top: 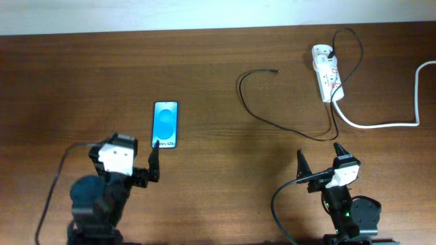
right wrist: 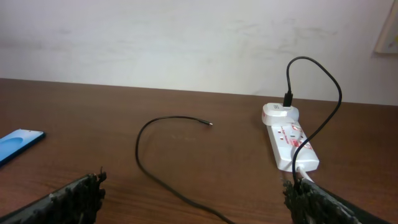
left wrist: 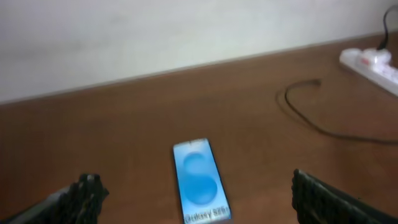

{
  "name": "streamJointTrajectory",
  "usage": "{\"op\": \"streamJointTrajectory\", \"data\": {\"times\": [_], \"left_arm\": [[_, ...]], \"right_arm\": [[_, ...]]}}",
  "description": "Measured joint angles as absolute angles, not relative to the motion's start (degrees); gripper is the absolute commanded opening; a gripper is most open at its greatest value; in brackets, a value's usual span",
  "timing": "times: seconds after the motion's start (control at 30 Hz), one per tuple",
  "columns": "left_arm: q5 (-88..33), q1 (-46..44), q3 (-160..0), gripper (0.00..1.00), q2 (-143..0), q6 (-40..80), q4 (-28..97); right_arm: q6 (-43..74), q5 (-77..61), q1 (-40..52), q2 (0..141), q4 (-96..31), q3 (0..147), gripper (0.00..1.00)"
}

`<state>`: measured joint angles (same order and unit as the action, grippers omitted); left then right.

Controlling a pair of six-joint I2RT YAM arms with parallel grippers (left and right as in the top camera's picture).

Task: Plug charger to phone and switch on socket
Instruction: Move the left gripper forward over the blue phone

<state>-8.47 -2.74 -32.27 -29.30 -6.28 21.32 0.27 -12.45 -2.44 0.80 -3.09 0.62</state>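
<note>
The phone [top: 165,124] lies flat on the table at left centre, blue screen up; it also shows in the left wrist view [left wrist: 199,180] and at the left edge of the right wrist view [right wrist: 18,143]. The black charger cable [top: 262,116] curves across the middle, its free plug tip [top: 276,71] lying loose; its white adapter [top: 321,52] sits in the socket strip [top: 328,76]. The cable [right wrist: 161,174] and strip [right wrist: 292,142] show in the right wrist view. My left gripper [top: 133,153] is open, just short of the phone. My right gripper [top: 319,158] is open and empty near the front edge.
The strip's thick white cord [top: 388,124] runs right and up off the table's right edge. A pale wall [right wrist: 186,37] stands behind the far table edge.
</note>
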Motion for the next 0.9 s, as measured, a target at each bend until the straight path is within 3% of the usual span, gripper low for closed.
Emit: {"op": "streamJointTrajectory", "data": {"times": [0.2,0.5,0.7,0.9], "left_arm": [[-13.3,-2.6,-52.3,0.99,-44.4,-6.3,35.8],[-27.1,-2.6,-53.0,0.99,-49.9,-6.0,39.2],[-16.8,-2.6,-54.8,0.99,-56.2,1.2,37.3],[-12.1,-2.9,-64.2,0.99,-73.4,2.9,38.6]], "right_arm": [[0.2,-12.4,-2.4,0.8,-3.1,0.6,0.98],[0.3,-12.4,-2.4,0.8,-3.1,0.6,0.98],[0.3,-12.4,-2.4,0.8,-3.1,0.6,0.98],[0.3,-12.4,-2.4,0.8,-3.1,0.6,0.98]]}}
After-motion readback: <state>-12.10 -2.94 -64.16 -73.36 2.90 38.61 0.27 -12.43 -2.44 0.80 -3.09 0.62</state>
